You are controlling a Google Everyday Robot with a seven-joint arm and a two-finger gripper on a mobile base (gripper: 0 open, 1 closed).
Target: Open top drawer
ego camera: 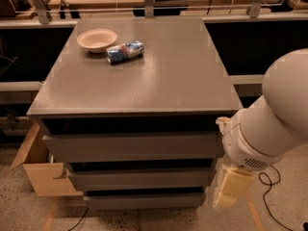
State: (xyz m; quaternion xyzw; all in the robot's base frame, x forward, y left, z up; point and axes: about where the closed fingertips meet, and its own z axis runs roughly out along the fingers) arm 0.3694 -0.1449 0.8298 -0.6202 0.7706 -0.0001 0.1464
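The top drawer (132, 147) is the widest and tallest of three plain grey fronts under the grey cabinet top (144, 76), and it stands shut. The two narrower fronts sit below it, the middle drawer (139, 178) and the bottom drawer (144, 200). My gripper (230, 188) is a cream-coloured part hanging below the big white arm (274, 124), at the cabinet's lower right corner, beside the lower drawers and apart from the top drawer front.
A white bowl (96, 39) and a blue-and-silver drink can lie on the back left of the cabinet top. An open cardboard box (41, 170) stands on the floor at the left. A black cable (272, 194) runs on the floor at the right.
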